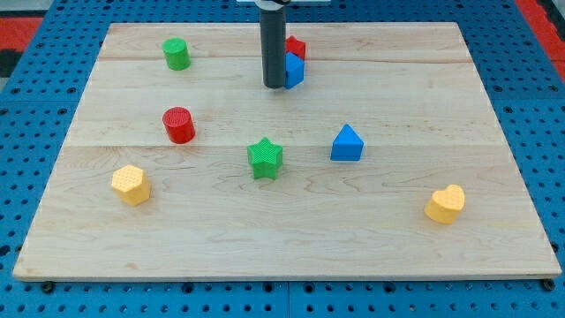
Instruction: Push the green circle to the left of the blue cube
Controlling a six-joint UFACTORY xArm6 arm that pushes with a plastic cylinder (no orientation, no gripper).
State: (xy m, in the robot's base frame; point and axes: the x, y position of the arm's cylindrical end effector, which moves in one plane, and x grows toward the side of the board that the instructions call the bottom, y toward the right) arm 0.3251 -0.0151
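Observation:
The green circle [177, 54] stands near the board's top left. The blue cube [294, 69] sits at the top middle, partly hidden by my rod, with a red block [296, 46] touching it just behind. My tip [274, 86] rests on the board right against the blue cube's left side. The green circle is well to the left of my tip, about a hundred pixels away.
A red cylinder [179, 124] stands at the left middle. A green star [265, 158] and a blue triangle-shaped block [347, 143] sit mid-board. A yellow hexagon block [131, 185] is at lower left, a yellow heart [445, 204] at lower right. The wooden board [282, 256] lies on a blue pegboard.

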